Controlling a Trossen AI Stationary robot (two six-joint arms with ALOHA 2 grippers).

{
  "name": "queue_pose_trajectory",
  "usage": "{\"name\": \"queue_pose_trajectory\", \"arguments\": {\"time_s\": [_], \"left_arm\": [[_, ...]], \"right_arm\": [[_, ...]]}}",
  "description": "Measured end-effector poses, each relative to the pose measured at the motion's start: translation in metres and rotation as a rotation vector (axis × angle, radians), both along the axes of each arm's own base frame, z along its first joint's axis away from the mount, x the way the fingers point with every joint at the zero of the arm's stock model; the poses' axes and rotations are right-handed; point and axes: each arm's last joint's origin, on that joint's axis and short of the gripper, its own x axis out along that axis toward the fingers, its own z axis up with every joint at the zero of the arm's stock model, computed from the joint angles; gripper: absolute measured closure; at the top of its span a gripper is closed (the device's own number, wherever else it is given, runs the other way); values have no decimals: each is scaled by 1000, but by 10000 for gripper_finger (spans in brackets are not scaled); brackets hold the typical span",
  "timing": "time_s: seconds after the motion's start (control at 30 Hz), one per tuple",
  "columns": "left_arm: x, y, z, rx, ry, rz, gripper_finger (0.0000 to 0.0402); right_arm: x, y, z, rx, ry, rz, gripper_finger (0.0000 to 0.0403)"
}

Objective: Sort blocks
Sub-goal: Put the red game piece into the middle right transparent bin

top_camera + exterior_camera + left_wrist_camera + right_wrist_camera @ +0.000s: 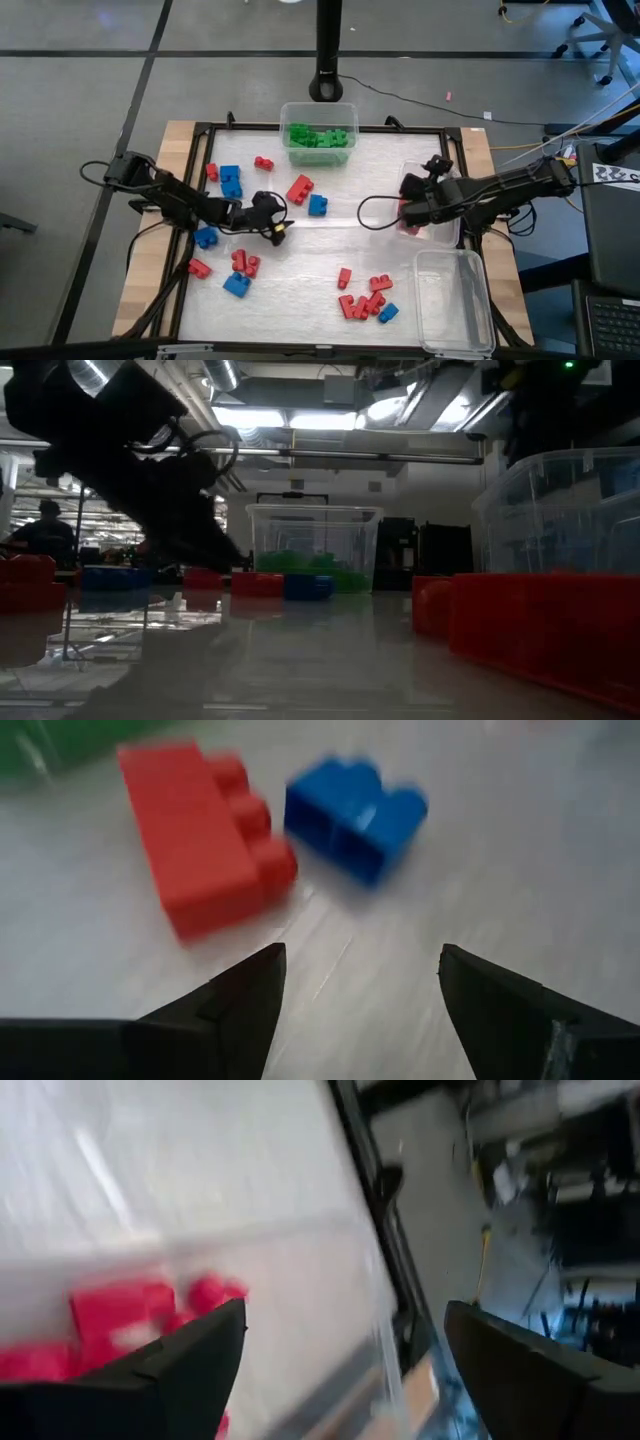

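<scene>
Two grippers: both open and empty.
Left gripper (355,985): jaws wide, low over the table centre.
Red block (200,835): just ahead of it, close to a blue block (355,815).
Right gripper (340,1350): jaws wide, over a tub (445,235).
Red blocks (120,1325): below it, inside that tub.
Green blocks (320,137): in the far tub (318,108).

overhead, table-level and two close wrist cameras share the table (300,290).
</scene>
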Motion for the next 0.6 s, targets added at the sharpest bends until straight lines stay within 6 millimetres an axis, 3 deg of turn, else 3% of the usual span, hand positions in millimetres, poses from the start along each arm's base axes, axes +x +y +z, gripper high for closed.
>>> {"name": "queue_pose_trajectory", "arguments": {"time_s": [0.13,0.3,0.6], "left_arm": [[6,13,7,-2,-91,62,150],[7,34,10,64,-85,145,150],[6,58,3,122,-21,209,150]], "right_arm": [[16,3,1,-50,-78,91,57],[42,9,-4,-82,-106,205,56],[87,20,-31,-134,-59,352,56]]}}
